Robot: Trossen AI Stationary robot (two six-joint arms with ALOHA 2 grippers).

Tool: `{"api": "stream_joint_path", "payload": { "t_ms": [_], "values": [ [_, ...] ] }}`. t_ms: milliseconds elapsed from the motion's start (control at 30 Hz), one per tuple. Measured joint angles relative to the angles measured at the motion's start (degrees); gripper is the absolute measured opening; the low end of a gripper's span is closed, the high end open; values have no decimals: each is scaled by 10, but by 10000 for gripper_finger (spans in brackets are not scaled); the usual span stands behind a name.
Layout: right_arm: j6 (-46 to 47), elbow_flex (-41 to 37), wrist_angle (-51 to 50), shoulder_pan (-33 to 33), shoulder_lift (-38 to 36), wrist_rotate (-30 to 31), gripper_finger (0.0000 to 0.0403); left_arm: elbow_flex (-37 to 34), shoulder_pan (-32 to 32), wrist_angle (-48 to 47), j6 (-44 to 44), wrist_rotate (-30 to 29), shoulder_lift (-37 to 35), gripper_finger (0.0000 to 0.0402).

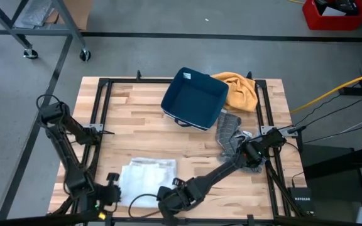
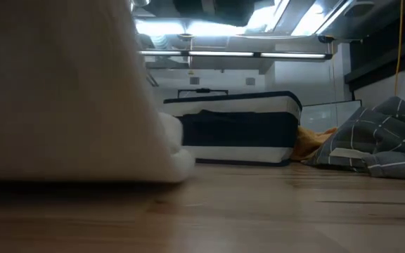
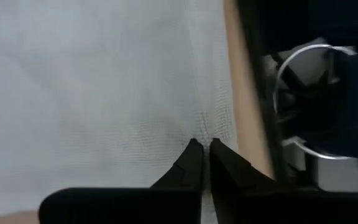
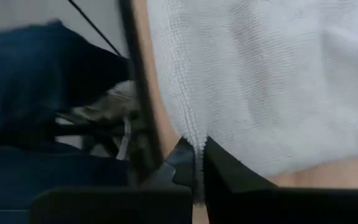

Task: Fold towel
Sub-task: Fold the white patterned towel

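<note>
the desk [image 1: 143, 119] is a big wooden one with a dark frame on it. at its far side sits a blue bin [image 1: 195, 98], with a yellow cloth [image 1: 241, 91] beside it and a grey checked cloth [image 1: 228, 129] a bit nearer. the white towel [image 1: 148, 177] is near the front edge with its front side held up off the desk, its long side running from left to right. both arms reach down to that front edge. the left gripper [image 3: 202, 163] is at the towel's left front corner, and its jaws are pressed together, pinching the edge of the towel. the right gripper [image 4: 196, 163] is at the right front corner, and its jaws are pinching the towel's hem too. so the rest of the towel stretches away from both jaws toward the bin. i think the next move is to carry these two corners over to the far edge.
</note>
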Motion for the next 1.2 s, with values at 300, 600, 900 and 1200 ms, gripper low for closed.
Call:
{"api": "stream_joint_path", "payload": {
  "t_ms": [300, 600, 900, 1200],
  "values": [
    [33, 1, -6, -4, -5, 47, 14, 81, 7, -226, -7, -58, 0, 6],
    [34, 1, -53, -27, -23, 99, 19, 82, 46, -327, -48, -94, 0, 5],
    [81, 1, -31, -19, -44, 84, 16, 103, 36, -320, -51, -78, 0, 5],
    [151, 2, 74, 19, -45, 39, 15, 144, -9, -255, -49, -65, 0, 3]
  ]
}}
